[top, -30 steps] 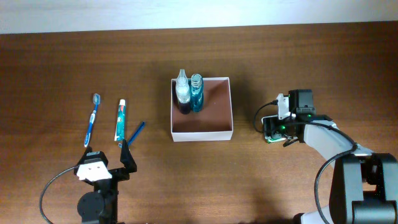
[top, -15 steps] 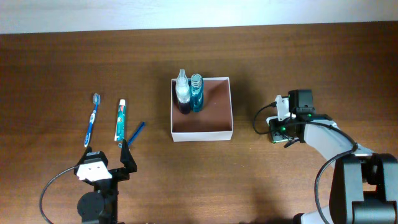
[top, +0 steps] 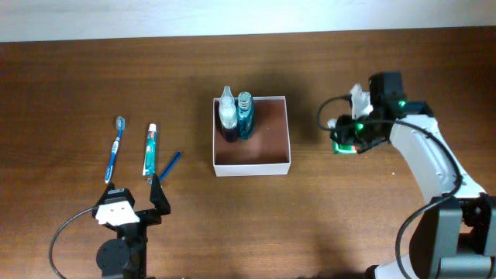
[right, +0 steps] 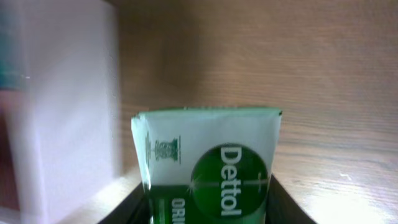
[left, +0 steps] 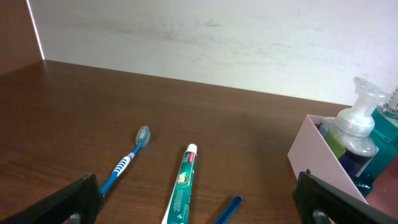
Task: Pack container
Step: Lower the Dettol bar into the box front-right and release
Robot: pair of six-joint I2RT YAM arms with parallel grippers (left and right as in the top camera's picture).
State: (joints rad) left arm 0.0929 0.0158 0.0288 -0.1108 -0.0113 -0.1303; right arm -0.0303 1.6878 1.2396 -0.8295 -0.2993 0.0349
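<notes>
Right gripper [top: 346,144], just right of the container [top: 263,149], clamps a green Dettol packet [right: 208,168]; left gripper [top: 132,186], well left of the container, is spread wide and unloaded.

On the dark wooden bench [top: 77,77], well left of the container [top: 252,168], a blue-and-white toothbrush [top: 115,149] and a toothpaste tube [top: 149,151] lie side by side, both pointing toward the far edge. A slim blue stick [top: 170,164] lies slanted just right of the tube's near end. A clear pump bottle [top: 226,112] and a blue bottle [top: 245,115] stand touching in the container's far-left corner, and a green-and-white Dettol packet [right: 211,168] shows to the container's right.
</notes>
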